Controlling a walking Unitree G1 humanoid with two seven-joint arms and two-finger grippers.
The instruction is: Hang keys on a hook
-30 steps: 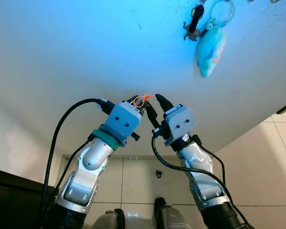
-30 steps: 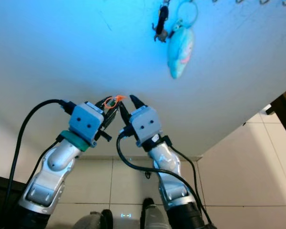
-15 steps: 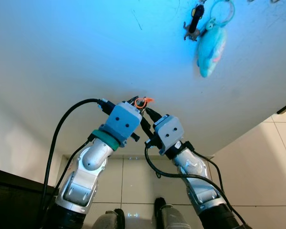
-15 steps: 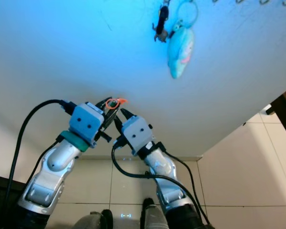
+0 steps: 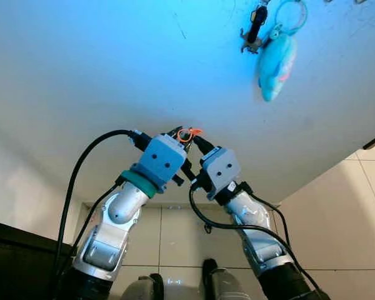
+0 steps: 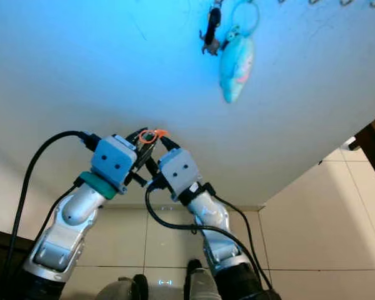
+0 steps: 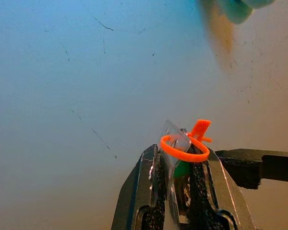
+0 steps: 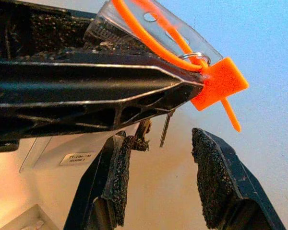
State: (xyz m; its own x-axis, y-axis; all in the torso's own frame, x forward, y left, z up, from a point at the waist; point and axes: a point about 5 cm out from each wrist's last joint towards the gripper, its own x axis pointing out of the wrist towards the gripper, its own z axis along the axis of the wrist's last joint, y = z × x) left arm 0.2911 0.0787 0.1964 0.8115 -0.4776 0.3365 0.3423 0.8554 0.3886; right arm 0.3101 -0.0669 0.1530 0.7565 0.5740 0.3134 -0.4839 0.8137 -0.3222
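Centre frame, both arms reach up to the wall. The left gripper (image 7: 177,165) is clamped tight on the keys (image 7: 175,158), orange loop (image 7: 184,149) poking above its tips. The right gripper (image 8: 158,179) sits just beside it, fingers (image 8: 213,179) spread apart, holding nothing. Upper right, a blue plush keychain (image 5: 276,59) dangles.

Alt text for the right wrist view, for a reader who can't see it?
The left gripper's black fingers cross the frame, clamped on a clear key tag with an orange zip-tie loop. The right gripper sits open just beneath, its padded fingers on either side of a thin metal piece hanging from the tag. A pale wall lies behind.
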